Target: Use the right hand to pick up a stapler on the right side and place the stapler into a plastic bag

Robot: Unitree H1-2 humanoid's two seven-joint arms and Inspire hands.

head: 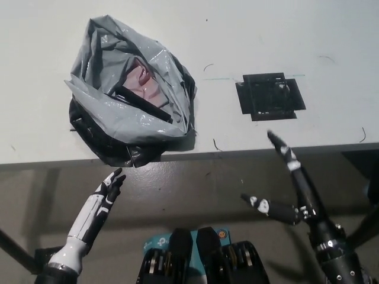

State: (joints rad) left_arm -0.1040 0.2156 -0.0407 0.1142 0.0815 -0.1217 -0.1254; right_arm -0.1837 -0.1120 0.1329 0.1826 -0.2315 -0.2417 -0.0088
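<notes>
Crumpled glossy grey plastic bag upper left on the worktop, long dark thing in its open mouth. Black right hand lower right, splayed and empty; left hand lower left.

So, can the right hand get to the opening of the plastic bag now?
Probably yes. The right hand is open and empty, just off the table edge, and the bag lies mouth up further left. Between them only a flat black square shows on the table. The left hand rests low, aside.
</notes>
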